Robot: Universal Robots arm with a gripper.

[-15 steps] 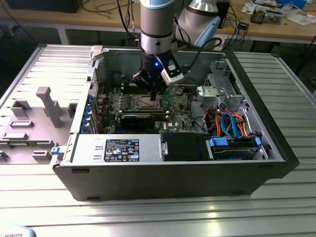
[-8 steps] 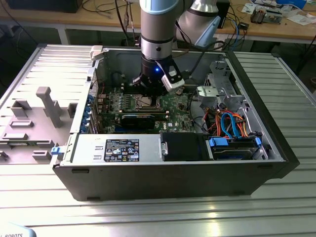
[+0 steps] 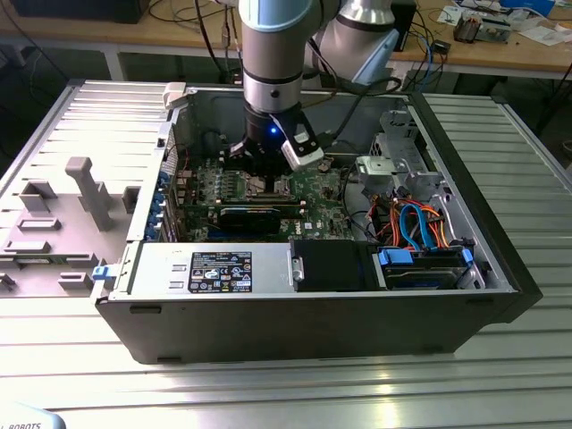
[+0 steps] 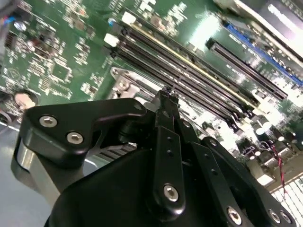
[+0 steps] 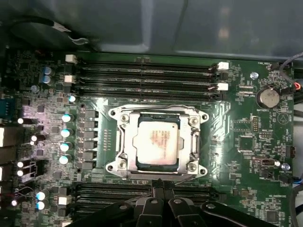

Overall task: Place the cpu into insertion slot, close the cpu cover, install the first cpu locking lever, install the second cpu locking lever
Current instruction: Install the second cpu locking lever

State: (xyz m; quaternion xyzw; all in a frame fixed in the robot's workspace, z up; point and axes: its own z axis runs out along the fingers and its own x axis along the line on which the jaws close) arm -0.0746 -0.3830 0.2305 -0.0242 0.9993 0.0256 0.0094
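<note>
The gripper (image 5: 158, 185) hangs low inside the open computer case (image 3: 500, 268), its black fingers (image 4: 165, 106) drawn together to a narrow tip with nothing between them, so it is clenched on empty air. In the first wrist view that tip sits just beside the near edge of the cpu cover (image 5: 124, 142), the silvery frame that lies flat over the insertion slot (image 5: 118, 166). The cpu (image 5: 158, 142) is already seated in the slot, its dull metal top showing through the cover's cut-out centre (a faint pinkish print marks its face). A thin wire lever (image 5: 142, 106) runs along the far edge of the frame; whether it is hooked under its catch I cannot tell. Rows of long black memory slots (image 5: 142, 75) flank the socket on two sides, and a line of small silver-topped capacitors (image 5: 65, 133) stands next to it on the green motherboard (image 5: 236, 118). A round coin battery (image 5: 267, 97) sits off toward one corner of the board. In the exterior view the arm (image 3: 273, 54) comes straight down into the case, a blue light glowing at its wrist, with the gripper over the middle of the board. Toward the exterior view's right lie orange and blue cables (image 3: 416, 223) by a drive bay, and the case rests on a ribbed metal table (image 3: 268, 384).
</note>
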